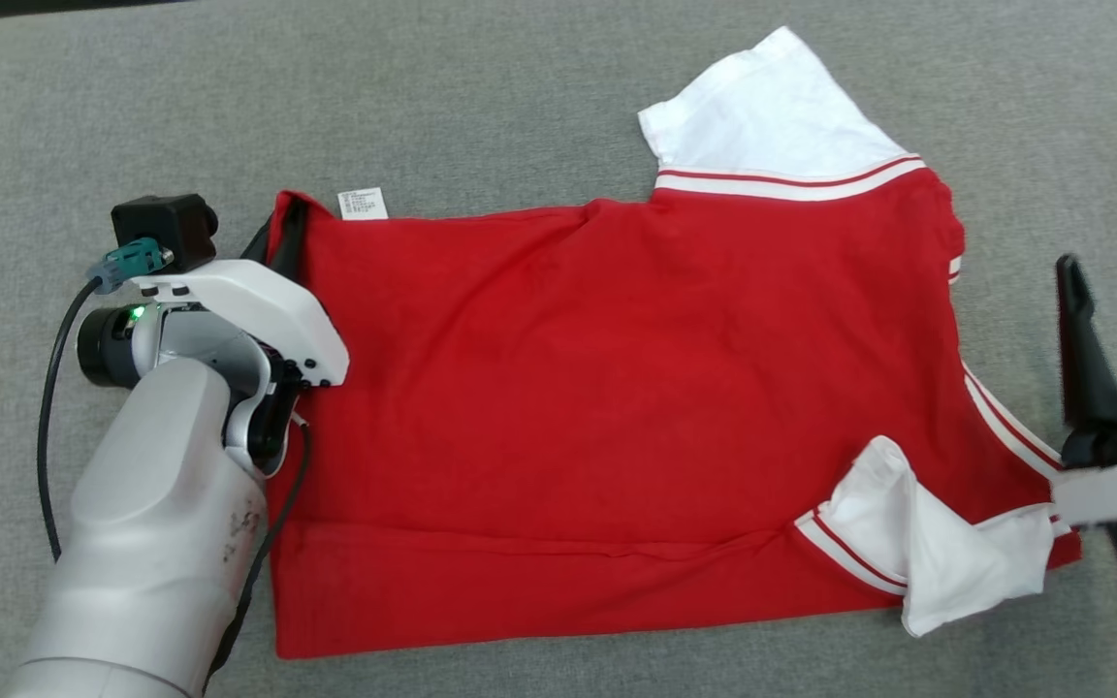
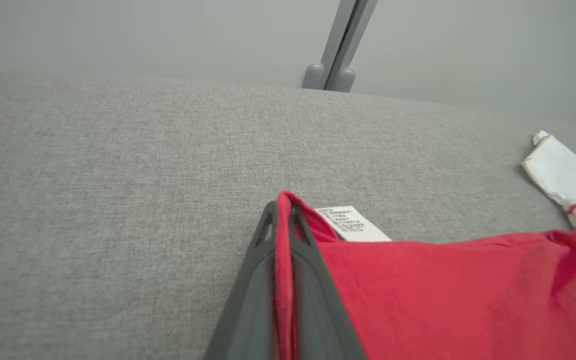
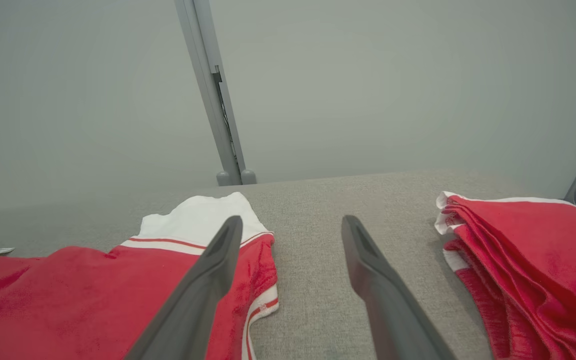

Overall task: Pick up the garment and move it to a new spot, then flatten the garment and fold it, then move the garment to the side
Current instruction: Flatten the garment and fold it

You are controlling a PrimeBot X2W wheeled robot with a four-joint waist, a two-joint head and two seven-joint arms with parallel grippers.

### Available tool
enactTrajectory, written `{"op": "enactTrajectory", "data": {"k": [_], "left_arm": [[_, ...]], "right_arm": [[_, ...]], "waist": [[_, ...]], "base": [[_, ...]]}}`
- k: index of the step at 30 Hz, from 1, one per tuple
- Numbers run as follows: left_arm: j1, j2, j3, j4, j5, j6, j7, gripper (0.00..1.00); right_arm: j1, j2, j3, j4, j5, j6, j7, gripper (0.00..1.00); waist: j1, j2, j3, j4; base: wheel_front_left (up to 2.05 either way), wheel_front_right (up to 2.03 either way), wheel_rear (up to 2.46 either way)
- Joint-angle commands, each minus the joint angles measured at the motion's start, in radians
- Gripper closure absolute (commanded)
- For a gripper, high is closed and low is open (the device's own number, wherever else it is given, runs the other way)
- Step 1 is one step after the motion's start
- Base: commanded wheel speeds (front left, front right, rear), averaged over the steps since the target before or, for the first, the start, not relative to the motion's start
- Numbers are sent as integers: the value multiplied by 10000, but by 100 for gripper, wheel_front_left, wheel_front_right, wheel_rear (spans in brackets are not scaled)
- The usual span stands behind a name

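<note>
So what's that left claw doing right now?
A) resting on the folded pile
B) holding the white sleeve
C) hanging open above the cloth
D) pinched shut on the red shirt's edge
D: in the left wrist view, the left gripper is closed tight with the edge of the red shirt squeezed inside it.

Matt red cloth garment (image 1: 617, 388), coarse grey woven table covering (image 1: 481, 97)
</note>
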Motion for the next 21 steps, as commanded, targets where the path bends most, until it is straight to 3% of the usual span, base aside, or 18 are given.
{"op": "enactTrajectory", "data": {"k": [1, 5, 9, 14, 21], "left_arm": [[-251, -48, 8, 24, -71, -70, -154, 100], [-525, -321, -148, -58, -44, -140, -432, 100], [-968, -738, -455, -396, -207, -235, -786, 100], [-1314, -883, -896, -666, -476, -304, -1076, 100], [-1567, -899, -2405, -1266, -1810, 0, -1359, 100]], "right_arm": [[-446, -259, -65, 296, 149, 0, 23, 0], [-1503, -802, -13, 959, 524, 0, 110, 0], [-3281, -1636, 222, 1884, 1040, 2, 503, 0], [-4968, -2333, 795, 2842, 1399, 0, 1009, 0], [-7258, -2968, 2463, 4892, 1789, 0, 2363, 0]], "waist": [[0, 0, 102, 133], [0, 0, 457, 576], [0, 0, 1353, 1505], [0, 0, 1933, 2237], [0, 0, 2247, 2925]], "base": [[0, 0, 0], [0, 0, 0], [0, 0, 0], [0, 0, 0], [0, 0, 0]]}}
